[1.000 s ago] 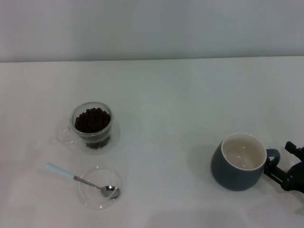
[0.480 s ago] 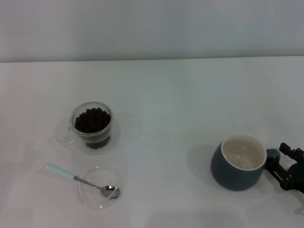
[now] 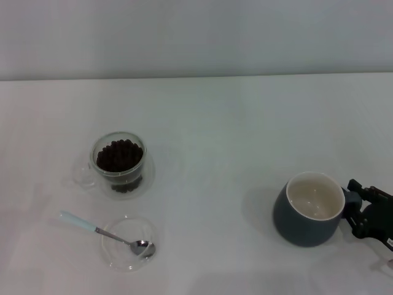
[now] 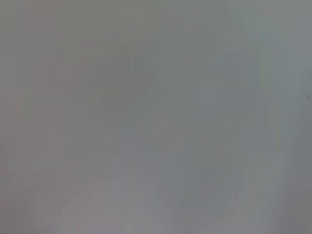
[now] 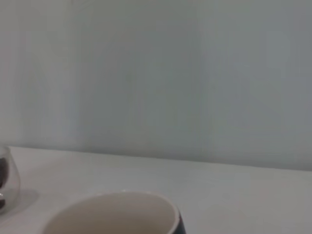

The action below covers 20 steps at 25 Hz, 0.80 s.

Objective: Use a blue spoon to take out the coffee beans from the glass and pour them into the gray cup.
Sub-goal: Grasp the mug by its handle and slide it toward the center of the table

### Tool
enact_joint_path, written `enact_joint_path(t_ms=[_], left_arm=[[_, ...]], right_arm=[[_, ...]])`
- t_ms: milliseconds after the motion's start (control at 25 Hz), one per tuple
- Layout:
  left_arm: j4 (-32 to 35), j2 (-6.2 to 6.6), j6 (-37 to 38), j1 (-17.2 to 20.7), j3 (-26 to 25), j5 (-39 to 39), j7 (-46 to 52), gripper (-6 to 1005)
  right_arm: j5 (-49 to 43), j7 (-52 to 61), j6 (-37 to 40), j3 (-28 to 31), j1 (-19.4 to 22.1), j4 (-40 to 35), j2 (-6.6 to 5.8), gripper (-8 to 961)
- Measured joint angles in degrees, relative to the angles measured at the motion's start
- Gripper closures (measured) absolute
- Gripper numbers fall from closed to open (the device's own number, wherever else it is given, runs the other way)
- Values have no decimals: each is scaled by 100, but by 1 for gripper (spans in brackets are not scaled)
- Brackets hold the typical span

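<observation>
**Nothing scooped yet: spoon waiting in the dish, mug empty**

Sitting untouched on the white bench (image 3: 233, 123): the blue spoon (image 3: 107, 233), lying with its silver bowl inside a shallow clear glass dish (image 3: 120, 258) and its pale handle sticking out over the rim toward the robot's left. Standing just behind that dish, apart from it: the glass (image 3: 118, 163), filled close to its brim with coffee beans (image 3: 120, 155), its clear handle pointing left. Resting well apart on the right side: the gray cup (image 3: 310, 209), upright, showing a bare cream inside with no beans in it.

Reaching in at the cup's loop handle: the right tool (image 3: 362, 212), dark fingers lying close on either side of the handle, right against the mug. Looking part-open around the handle, though not clear enough to say whether gripping it or merely framing it, so cannot tell. Showing in the right wrist view only the cup's rim (image 5: 112, 214) close below and a sliver of the glass (image 5: 7, 180) far off. Not appearing anywhere: the left tool, its wrist view giving only a featureless grey field.

Judging progress: barely begun. Remaining: picking up the spoon, dipping into the glass, carrying beans across the bench, tipping them into the cup.
</observation>
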State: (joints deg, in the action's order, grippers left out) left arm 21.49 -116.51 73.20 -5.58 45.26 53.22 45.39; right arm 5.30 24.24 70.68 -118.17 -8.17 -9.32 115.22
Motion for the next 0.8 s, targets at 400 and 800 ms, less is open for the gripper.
enact_joint_path(t_ms=[400,800], left_arm=[[8,-3,-57,-12,0,-5,-4,123],[14,3,-77,-35,0,10,-13,122]], right_arm=[[-15,228,-56,-326,-1,-357,8,658],[-22,209,-406,-632,-49,-746,15,658]])
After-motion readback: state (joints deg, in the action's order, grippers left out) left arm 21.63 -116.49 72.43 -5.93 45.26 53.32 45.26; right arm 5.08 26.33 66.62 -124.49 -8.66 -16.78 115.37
